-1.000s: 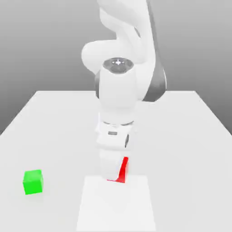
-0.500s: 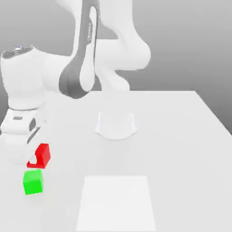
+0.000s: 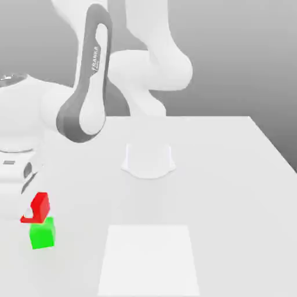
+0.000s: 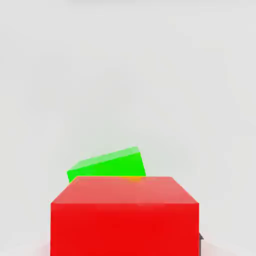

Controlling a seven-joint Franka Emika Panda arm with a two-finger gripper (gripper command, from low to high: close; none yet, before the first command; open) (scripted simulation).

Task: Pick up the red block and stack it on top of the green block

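Blocks at the table's near corner, on the exterior view's left

We see the red block (image 3: 39, 207) directly above the green block (image 3: 43, 234), which rests on the table (image 3: 232, 174); the arm's base (image 3: 148, 159) stands well apart toward the exterior view's right, farther back.

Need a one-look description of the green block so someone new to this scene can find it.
Start at the white table and go to its near corner on the exterior view's left, under the arm's end effector. The green block sits on the tabletop there, directly below the red block that the end effector holds. It is the only green thing, a plain matte cube the same size as the red one.
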